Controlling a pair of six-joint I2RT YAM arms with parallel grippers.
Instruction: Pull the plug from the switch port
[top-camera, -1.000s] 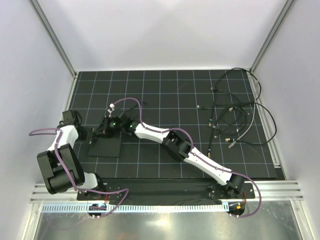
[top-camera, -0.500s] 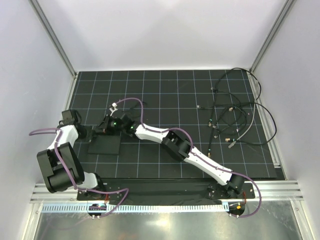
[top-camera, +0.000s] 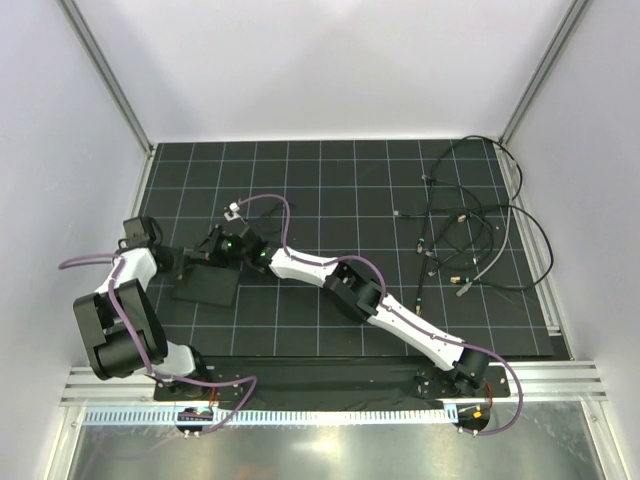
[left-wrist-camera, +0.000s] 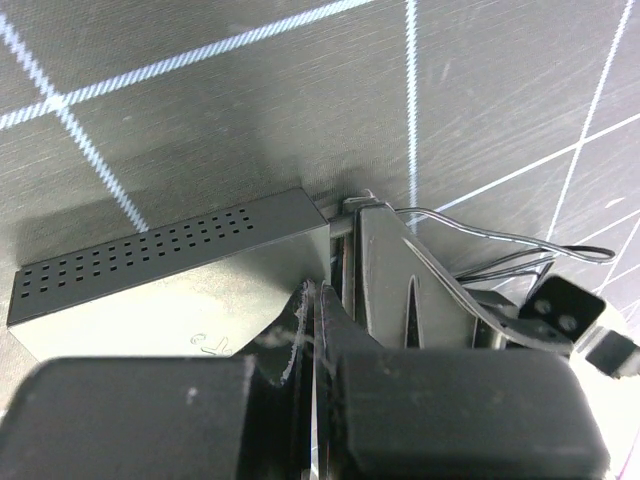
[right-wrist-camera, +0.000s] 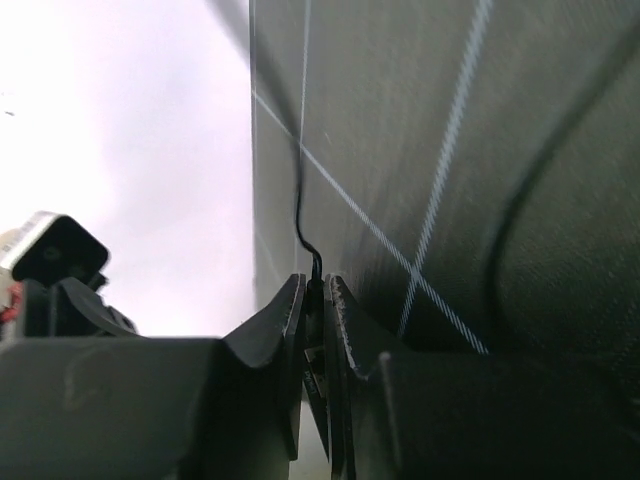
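Your plug is pinched in the right gripper, whose jaws are closed on it just where its thin cable leaves. It lies at the far left corner of the switch, against the narrow edge that carries the port. The port is hidden, so you cannot tell whether the plug is seated or already out. Expect a small, stiff, light part, probably slick. Grip the body, not the soft cable, which could tear, and pull straight along the port's line. The switch looks light and may slide on the mat. Your left gripper, jaws fully closed on nothing, appears to bear on the switch's top near that corner to pin it. The loose cables lie well apart on the right
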